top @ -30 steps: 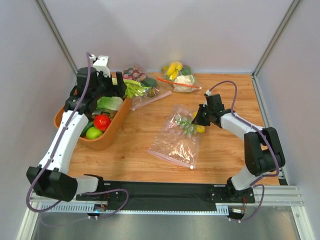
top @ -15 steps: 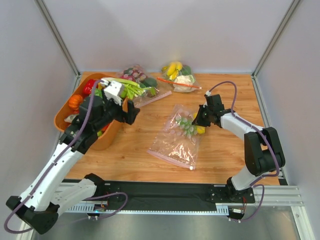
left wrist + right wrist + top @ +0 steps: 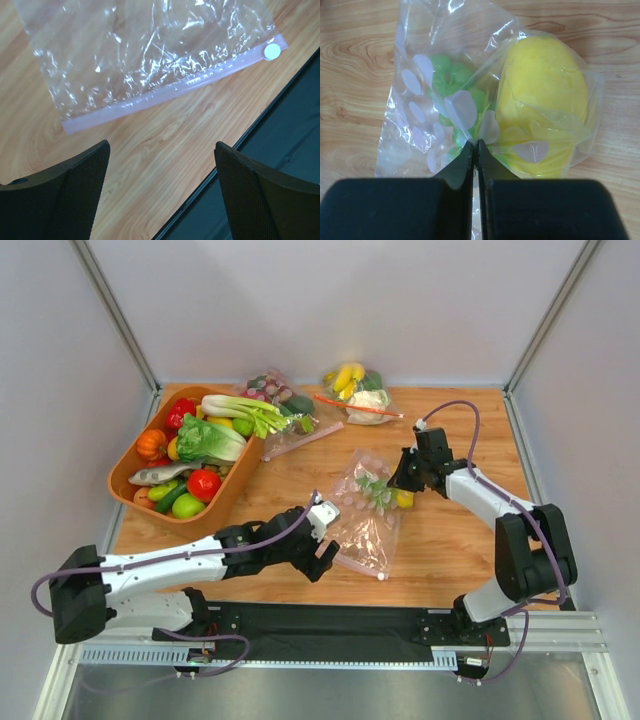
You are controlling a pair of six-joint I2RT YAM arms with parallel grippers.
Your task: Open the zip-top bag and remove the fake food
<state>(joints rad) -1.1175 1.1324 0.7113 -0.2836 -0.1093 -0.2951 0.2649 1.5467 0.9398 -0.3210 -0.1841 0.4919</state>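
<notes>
anchoring zip-top bag (image 3: pixel 362 528) far end | right end effector (image 3: pixel 476 146) clamped on plastic | left end effector (image 3: pixel 160 149) open, empty, beside zip strip (image 3: pixel 170 93)

No text, label, brand or number can be read in any view. The clear, pink-dotted plastic bag (image 3: pixel 365 525) shows only its pattern.

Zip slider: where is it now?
Top view: the slider sits at the right end of the bag's near edge, just right of the left gripper. In the left wrist view it is upper right.
</notes>
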